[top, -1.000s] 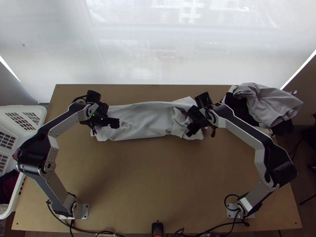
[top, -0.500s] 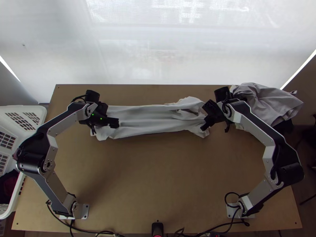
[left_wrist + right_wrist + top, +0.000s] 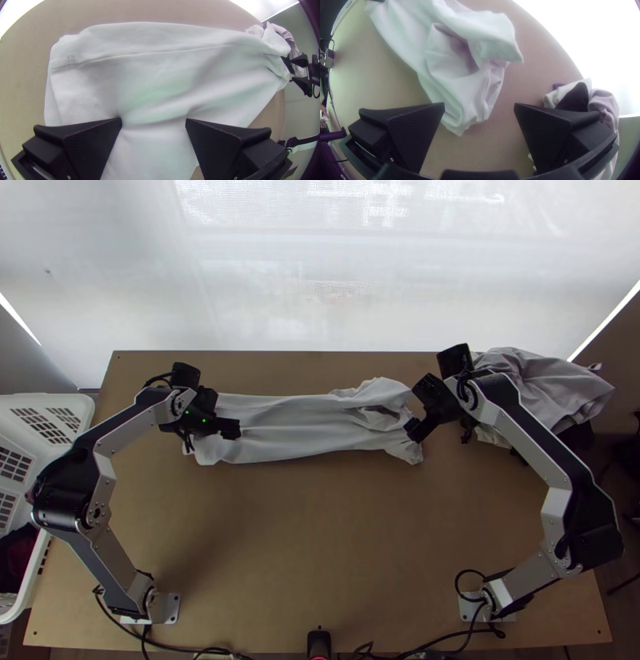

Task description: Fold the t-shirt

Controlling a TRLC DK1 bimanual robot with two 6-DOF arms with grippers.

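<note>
Item one: t-shirt (image 3: 296, 428), pale, a long narrow band across the tabletop (image 3: 320, 524) at twelve o'clock in the top view; length fairly smooth, three-o'clock end rumpled, with an open pocket of cloth. Item two: right hand (image 3: 479, 105), fingers parted, nothing between them, just off that rumpled end. Recent change: shifted outward toward three o'clock, the shirt's near end drawn a little the same way; pull ridges present half a second ago now softened, which suggests a tug followed by letting go. Item three: left hand (image 3: 153, 120), fingers parted over the nine-o'clock end, hardly moved in the same interval. Item four: heaped clothes (image 3: 544, 388), two o'clock, apart from the shirt. Assessment: lengthwise narrowing apparently well along, end-to-end folding outstanding; the rumpled end probably wants another straightening, lest its creases be folded in.
</note>
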